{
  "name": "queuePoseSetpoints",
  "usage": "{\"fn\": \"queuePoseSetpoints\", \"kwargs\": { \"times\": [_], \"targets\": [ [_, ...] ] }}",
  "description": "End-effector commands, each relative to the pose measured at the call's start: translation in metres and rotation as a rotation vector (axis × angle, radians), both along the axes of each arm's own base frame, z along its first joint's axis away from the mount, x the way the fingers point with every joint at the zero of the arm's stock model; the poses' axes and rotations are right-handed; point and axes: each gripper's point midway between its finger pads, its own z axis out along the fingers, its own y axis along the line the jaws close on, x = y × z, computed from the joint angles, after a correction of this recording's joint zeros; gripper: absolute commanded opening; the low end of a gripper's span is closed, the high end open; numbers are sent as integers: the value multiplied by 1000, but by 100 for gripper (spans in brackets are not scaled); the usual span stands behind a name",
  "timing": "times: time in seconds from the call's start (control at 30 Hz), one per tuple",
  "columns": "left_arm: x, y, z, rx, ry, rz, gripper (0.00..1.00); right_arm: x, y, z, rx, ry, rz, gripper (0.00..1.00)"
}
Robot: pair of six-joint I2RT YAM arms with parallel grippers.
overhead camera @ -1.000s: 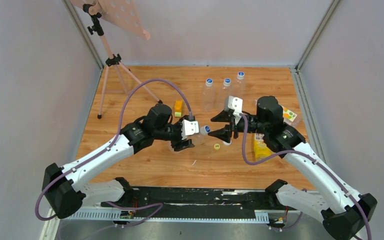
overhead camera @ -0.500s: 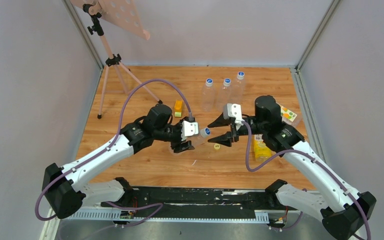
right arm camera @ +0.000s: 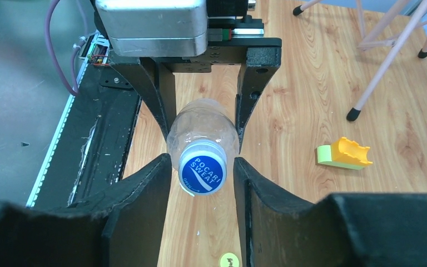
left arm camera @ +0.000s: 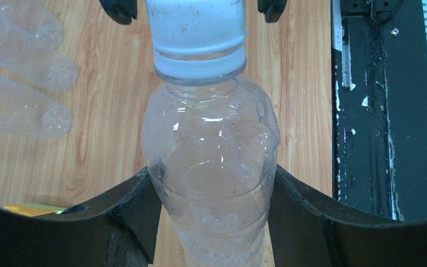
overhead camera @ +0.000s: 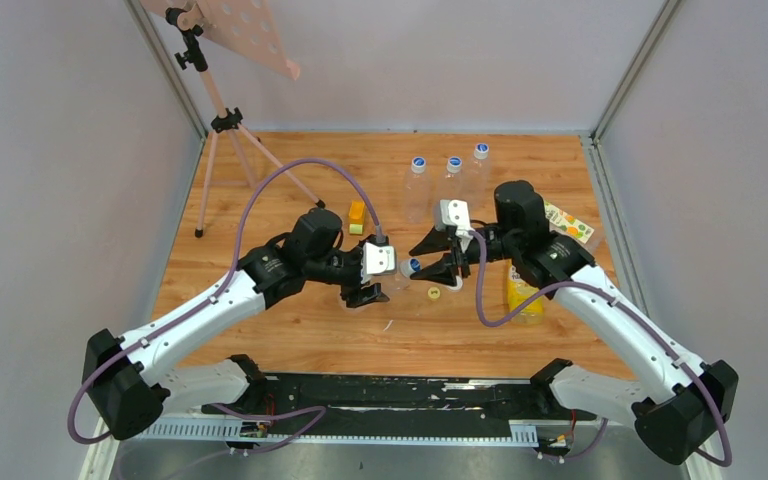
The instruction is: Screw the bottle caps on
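Note:
My left gripper (overhead camera: 373, 281) is shut on a slim clear bottle (left arm camera: 211, 150), holding it tilted above the table with its neck up toward the right arm. A blue cap with white lettering (right arm camera: 202, 173) sits on that neck; it shows white from the side in the left wrist view (left arm camera: 195, 28). My right gripper (right arm camera: 202, 161) is open, with one finger on each side of the blue cap (overhead camera: 412, 265) and a thin gap on both sides. A yellow cap (overhead camera: 434, 293) lies on the wood just below the right gripper (overhead camera: 420, 262). A yellow bottle (overhead camera: 523, 295) lies partly under the right arm.
Three clear bottles with blue caps (overhead camera: 450, 180) stand at the back. A labelled bottle (overhead camera: 575, 228) lies at the right edge. An orange-and-green block (overhead camera: 357, 217) sits behind the left gripper. A pink tripod (overhead camera: 225, 140) stands at the back left. The black base rail (overhead camera: 390, 395) runs along the near edge.
The right gripper has moved left onto the bottle's cap end and its jaws have narrowed around the blue cap. The left arm and bottle have stayed in place.

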Motion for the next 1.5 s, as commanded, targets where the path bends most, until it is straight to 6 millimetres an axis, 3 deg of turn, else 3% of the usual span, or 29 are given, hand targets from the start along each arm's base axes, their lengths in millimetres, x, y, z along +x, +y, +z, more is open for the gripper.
{"fn": "queuePoseSetpoints", "kwargs": {
  "times": [0.0,0.1,0.27,0.37,0.57,0.67,0.77,0.97,1.23,1.33,1.47],
  "targets": [
    [-1,-7,31,-73,-53,-30,30,-5,4,18,32,-31,58,44],
    [1,-7,32,-75,-61,-17,30,-4,5,14,23,-2,64,35],
    [11,-4,39,-82,-88,48,29,2,10,8,-2,112,34,1],
    [21,-1,47,-90,-119,106,29,14,16,7,-26,262,-46,0],
    [43,5,60,-87,-161,234,29,76,24,-5,-50,718,-530,0],
    [52,9,67,-83,-171,294,29,87,28,-3,-22,863,-633,0],
    [56,16,71,-66,-193,324,29,89,28,8,4,868,-643,9],
    [61,27,72,-33,-257,352,29,81,19,30,35,662,-573,45],
    [54,29,82,-63,-284,318,29,52,-4,62,99,276,-435,59],
    [48,27,84,-74,-273,294,29,31,-11,74,128,127,-341,62],
    [36,24,85,-94,-260,238,29,6,-11,84,151,56,-208,63]
  ]
}}
